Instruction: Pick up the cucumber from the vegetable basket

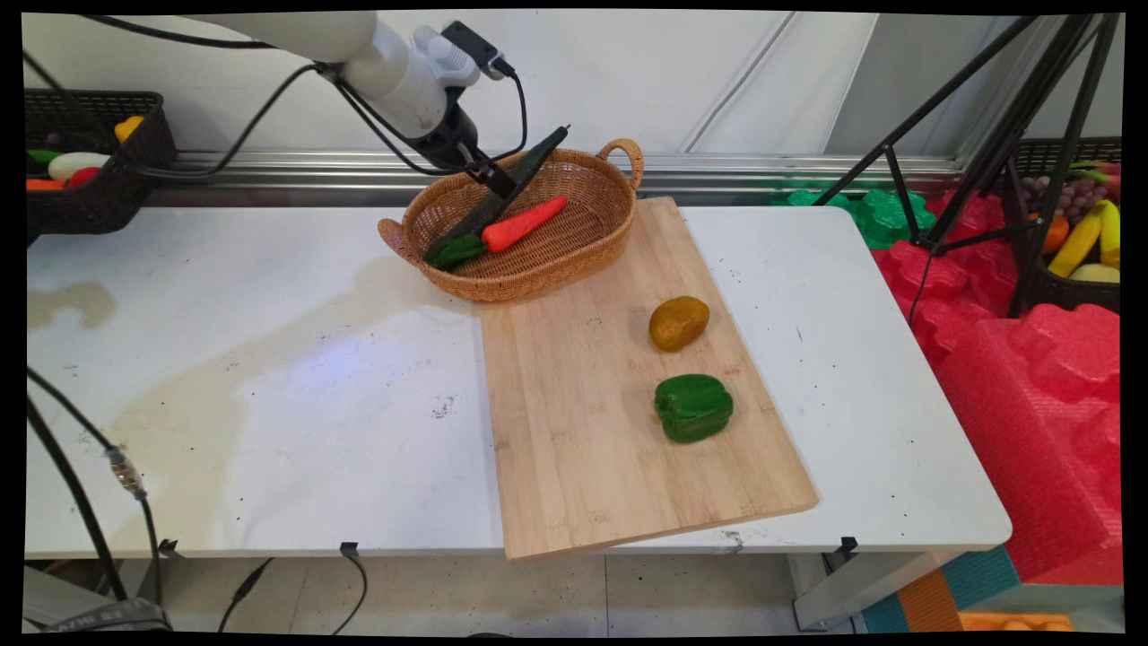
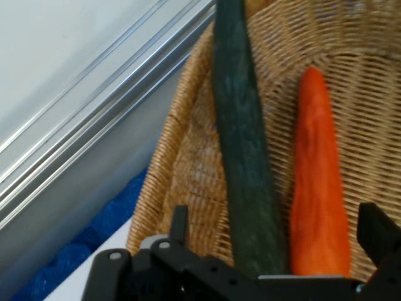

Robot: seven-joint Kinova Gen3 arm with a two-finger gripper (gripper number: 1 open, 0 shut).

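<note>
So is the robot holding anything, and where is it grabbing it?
Nothing is held. The gripper is open above the basket, its fingers spread either side of the cucumber and carrot without pinching them.

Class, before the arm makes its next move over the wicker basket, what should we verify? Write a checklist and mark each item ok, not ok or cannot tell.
1. Jaws of the gripper open: ok, they stand wide apart in the hand view.
2. Cucumber between the jaws: ok.
3. Only one thing between the jaws: not ok, the carrot lies there too.
4. Cucumber lying flat in the basket: not ok, it leans on the rim and pokes out past it.
5. Jaws touching the cucumber: cannot tell.
6. Potato and green pepper away from the basket: ok, both on the cutting board.
</note>
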